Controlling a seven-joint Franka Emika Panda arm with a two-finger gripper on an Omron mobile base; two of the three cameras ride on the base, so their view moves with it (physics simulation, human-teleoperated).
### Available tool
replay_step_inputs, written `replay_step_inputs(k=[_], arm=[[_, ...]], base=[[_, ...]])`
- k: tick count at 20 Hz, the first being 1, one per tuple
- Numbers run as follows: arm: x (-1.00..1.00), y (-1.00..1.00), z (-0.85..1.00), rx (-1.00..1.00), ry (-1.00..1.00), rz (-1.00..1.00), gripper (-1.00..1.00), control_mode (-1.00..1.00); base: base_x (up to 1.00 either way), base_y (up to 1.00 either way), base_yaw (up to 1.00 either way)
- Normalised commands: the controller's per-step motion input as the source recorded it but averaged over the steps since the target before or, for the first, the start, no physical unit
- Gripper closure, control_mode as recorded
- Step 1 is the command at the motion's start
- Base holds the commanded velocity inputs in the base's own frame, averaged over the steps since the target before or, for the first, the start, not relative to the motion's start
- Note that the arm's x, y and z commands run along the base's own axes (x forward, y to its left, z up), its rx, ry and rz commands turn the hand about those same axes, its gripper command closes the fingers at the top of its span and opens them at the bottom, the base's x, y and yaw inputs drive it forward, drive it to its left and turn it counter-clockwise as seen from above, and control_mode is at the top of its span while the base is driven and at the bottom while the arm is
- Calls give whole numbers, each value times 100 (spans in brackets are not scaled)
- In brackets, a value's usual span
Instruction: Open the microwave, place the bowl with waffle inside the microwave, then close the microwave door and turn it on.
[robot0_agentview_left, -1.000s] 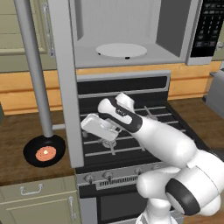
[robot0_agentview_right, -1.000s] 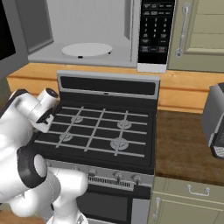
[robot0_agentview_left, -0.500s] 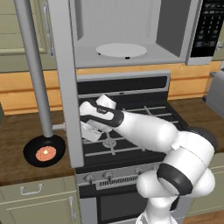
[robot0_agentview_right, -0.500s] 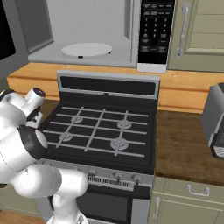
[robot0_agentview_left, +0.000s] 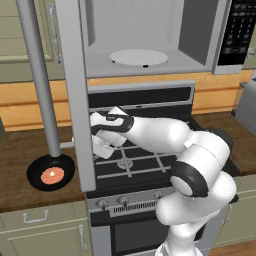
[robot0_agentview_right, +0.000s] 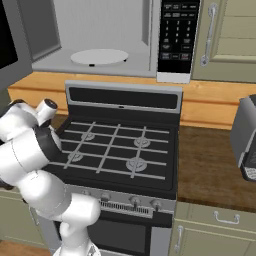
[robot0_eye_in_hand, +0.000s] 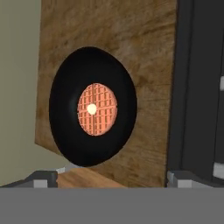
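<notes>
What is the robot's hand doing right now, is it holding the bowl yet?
Hand: open and holding nothing; its two fingertips stand far apart, with the bowl and its waffle lying untouched on the counter ahead.

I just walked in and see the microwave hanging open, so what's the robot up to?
The microwave door is swung wide open, showing the white turntable in the microwave. The bowl with the waffle sits on the wooden counter left of the stove, not yet picked up. The arm reaches left across the stove, its gripper partly behind the door. In the hand view the fingertips stand apart, nothing between them, aimed at the bowl.
</notes>
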Motion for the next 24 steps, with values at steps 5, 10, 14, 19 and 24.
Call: replay_step_inputs(k=[5, 10, 14, 19, 24], arm=[[12, 4, -27, -9, 15, -4, -100, -100], [16, 29, -21, -13, 10, -5, -100, -100], [22, 31, -16, -11, 5, -11, -100, -100], [19, 27, -8, -7, 0, -9, -100, -100], [15, 29, -24, -9, 1, -8, -100, -100]], base=[[0, 0, 0], [0, 0, 0], [0, 0, 0], [0, 0, 0], [0, 0, 0]])
